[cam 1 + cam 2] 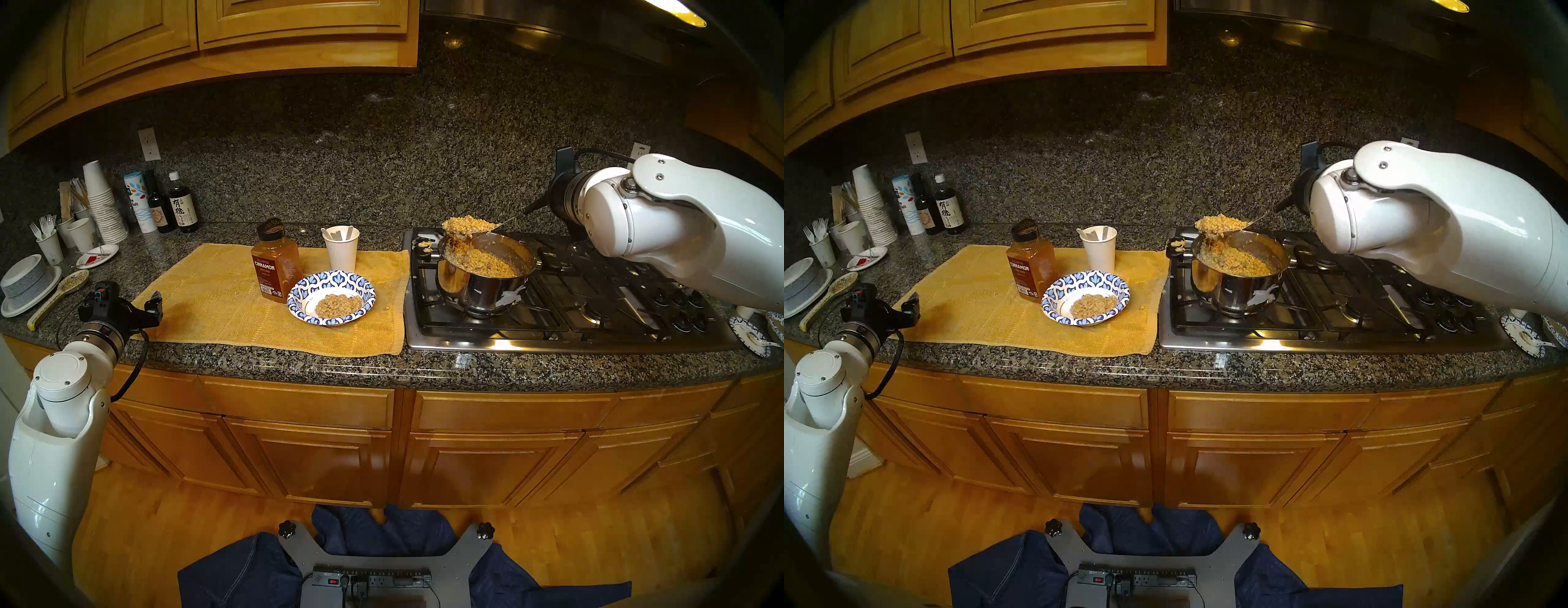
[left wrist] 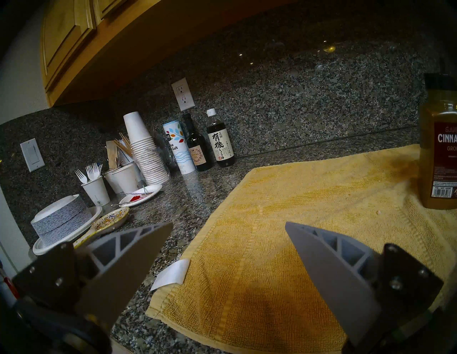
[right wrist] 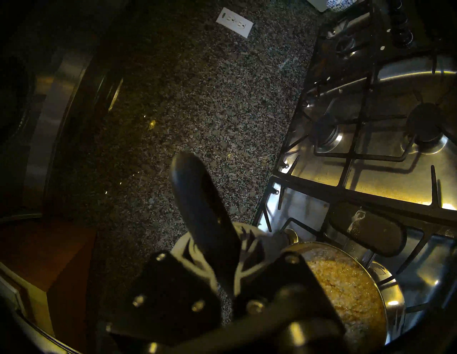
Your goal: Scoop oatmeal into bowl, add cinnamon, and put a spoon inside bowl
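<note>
"CINNAMON" jar [image 1: 275, 262] label (subtext perhaps "GROUND")

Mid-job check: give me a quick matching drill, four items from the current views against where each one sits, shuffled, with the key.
Items
1. serving spoon
2. bowl
3. cinnamon jar
4. pot

Places or states
A. upright on the yellow towel, lid on
B. on a stove burner, partly full of oatmeal
C. on the towel, a small portion inside
D. heaped, lifted above the pot, handle in the right gripper

Pairs: 1-D, 2-C, 3-A, 4-B
</note>
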